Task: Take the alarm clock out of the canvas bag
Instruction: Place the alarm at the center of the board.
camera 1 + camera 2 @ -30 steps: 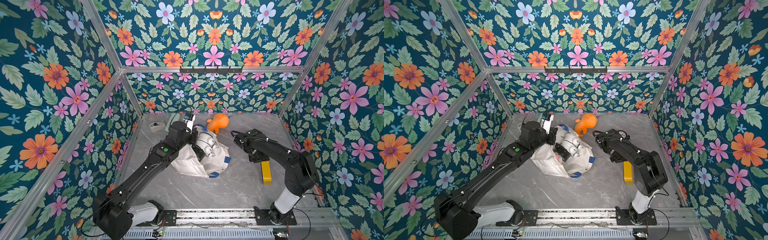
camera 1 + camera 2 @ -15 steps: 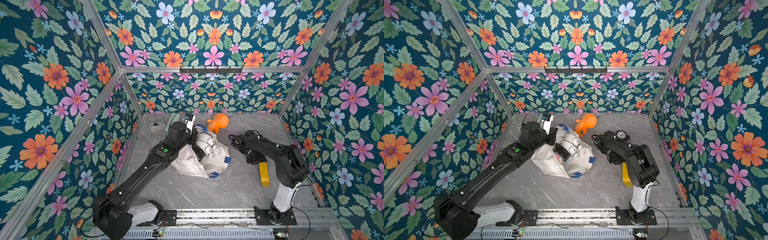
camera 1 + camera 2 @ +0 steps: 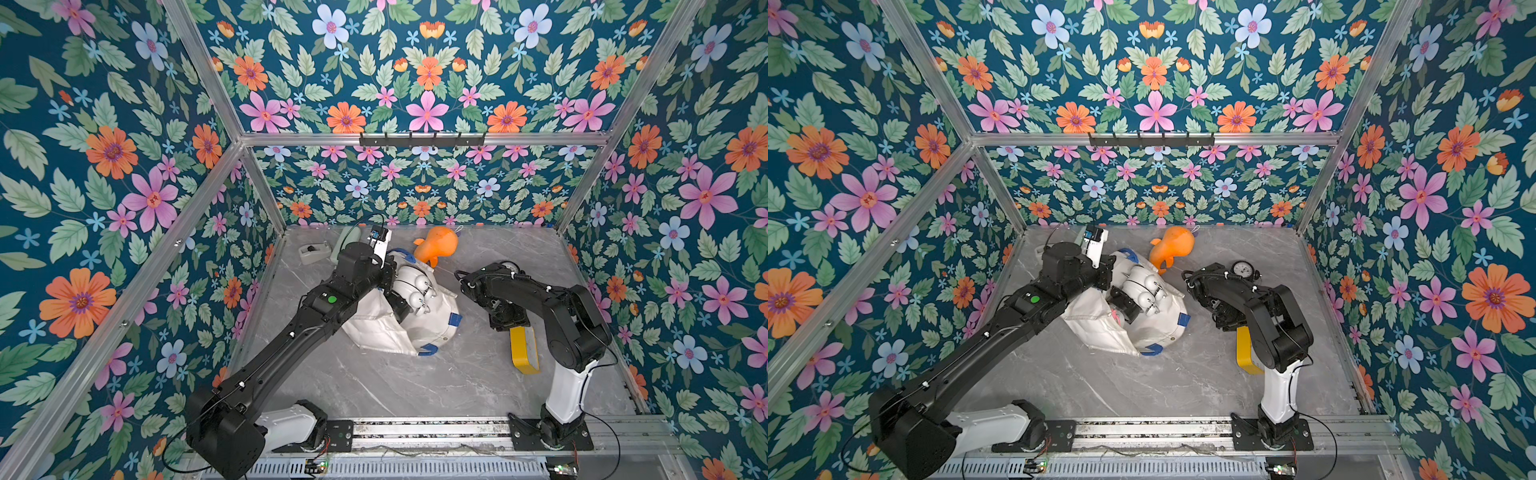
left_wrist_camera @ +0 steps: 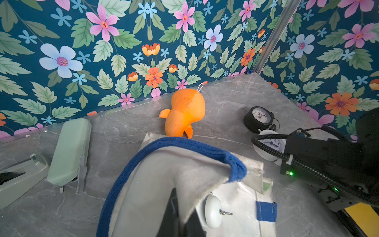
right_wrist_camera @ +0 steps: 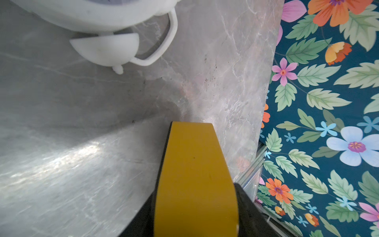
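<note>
L gripper (image 4: 182, 215) is clamped shut on canvas bag (image 3: 386, 328) rim; white alarm clock (image 4: 266, 152) lies outside bag on tabletop (image 3: 415, 386), just back-wall side of nearer R gripper (image 3: 506, 318), jaws half open.

The off-white canvas bag (image 3: 382, 328) is coarse matt cloth, its blue strap (image 4: 184, 143) fuzzy. The grey marble-look tabletop (image 3: 395, 386) is smooth and glossy.

I'm running a robot test cell here, not a lived-in room. Aluminium frame bars (image 3: 299, 139) box in walls of printed floral panels (image 3: 428, 66). A grey marble-look tabletop (image 3: 374, 386) fills the lower centre, and both arm bases (image 3: 552, 428) bolt to a metal rail (image 3: 415, 432) along the bottom edge in both top views.
</note>
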